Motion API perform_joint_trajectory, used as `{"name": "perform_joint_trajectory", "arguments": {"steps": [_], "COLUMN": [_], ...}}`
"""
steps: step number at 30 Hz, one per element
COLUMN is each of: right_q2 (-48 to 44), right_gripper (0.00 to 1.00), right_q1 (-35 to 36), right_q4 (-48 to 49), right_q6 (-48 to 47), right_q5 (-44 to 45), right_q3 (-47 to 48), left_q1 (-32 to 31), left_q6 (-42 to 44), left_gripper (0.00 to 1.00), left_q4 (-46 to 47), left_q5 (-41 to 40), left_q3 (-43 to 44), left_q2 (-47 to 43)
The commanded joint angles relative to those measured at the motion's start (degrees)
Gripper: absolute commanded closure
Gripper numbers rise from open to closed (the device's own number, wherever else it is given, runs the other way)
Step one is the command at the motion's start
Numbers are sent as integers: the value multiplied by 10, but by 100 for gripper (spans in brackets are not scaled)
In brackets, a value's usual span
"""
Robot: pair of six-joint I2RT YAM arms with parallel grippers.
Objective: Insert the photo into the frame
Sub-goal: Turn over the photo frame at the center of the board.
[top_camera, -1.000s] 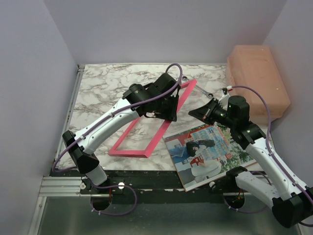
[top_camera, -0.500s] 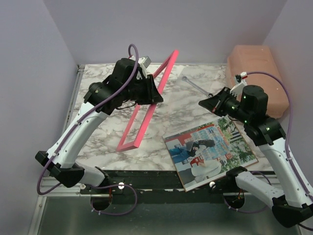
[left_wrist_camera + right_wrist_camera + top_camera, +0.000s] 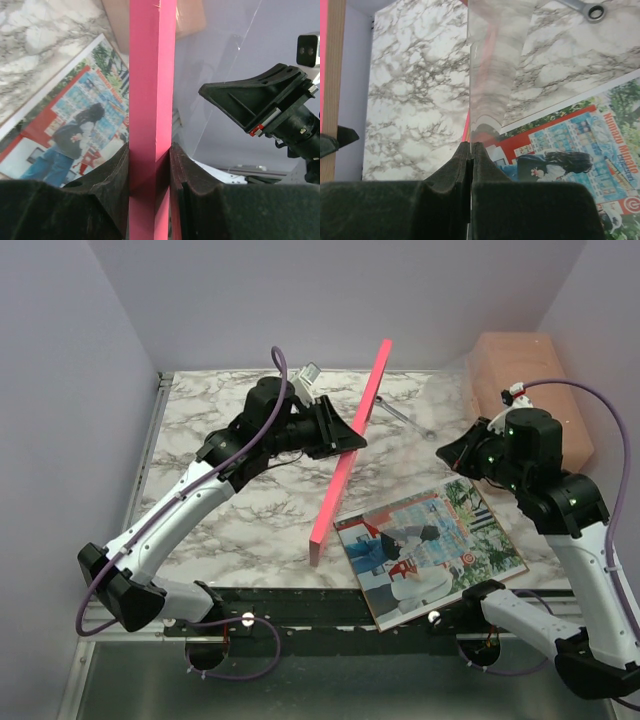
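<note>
The pink frame (image 3: 345, 455) stands tilted on edge, its lower corner near the table's front. My left gripper (image 3: 350, 435) is shut on one rail, and the left wrist view shows the pink frame (image 3: 152, 75) clamped between my left gripper's (image 3: 150, 150) pads. The photo (image 3: 430, 545) lies face up at the front right, also seen as the photo (image 3: 65, 125) and the photo (image 3: 580, 145). My right gripper (image 3: 455, 455) hovers above the photo's far edge. The right gripper (image 3: 471, 147) is shut on a thin clear sheet (image 3: 492, 75) that rises from its jaws. The frame's wood-coloured reverse (image 3: 335, 75) shows at the left.
A salmon-coloured block (image 3: 525, 390) sits at the back right corner. A metal spanner (image 3: 402, 417) lies on the marble table (image 3: 220, 410) behind the frame. The photo overhangs the front edge. Walls close in on the left, back and right.
The left arm has lifted the frame off the table onto its edge and swung it right. The right arm has risen and drawn back to the right with its clear sheet.
</note>
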Motion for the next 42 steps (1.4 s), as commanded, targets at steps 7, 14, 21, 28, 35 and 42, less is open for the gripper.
{"name": "perform_joint_trajectory", "arguments": {"steps": [7, 14, 21, 28, 35, 42], "right_q2": [-2, -4, -4, -2, -5, -7], "right_gripper": [100, 100, 100, 100, 100, 100], "right_q1": [0, 0, -1, -1, -1, -1], "right_q4": [-61, -55, -48, -41, -35, -29], "right_q6": [-38, -36, -33, -32, -27, -25], "right_q5": [93, 80, 69, 57, 47, 35], "right_q3": [58, 37, 20, 7, -5, -18], "left_q1": [-33, -22, 9, 42, 89, 117], "left_q6": [-114, -113, -113, -73, 2, 96], "left_gripper": [100, 100, 89, 44, 36, 36], "left_q4": [185, 170, 164, 107, 10, -125], "left_q5": [-29, -40, -8, 7, 24, -36], "left_q3": [-48, -76, -124, -139, -132, -80], "left_q2": [-18, -24, -37, -41, -36, -44]}}
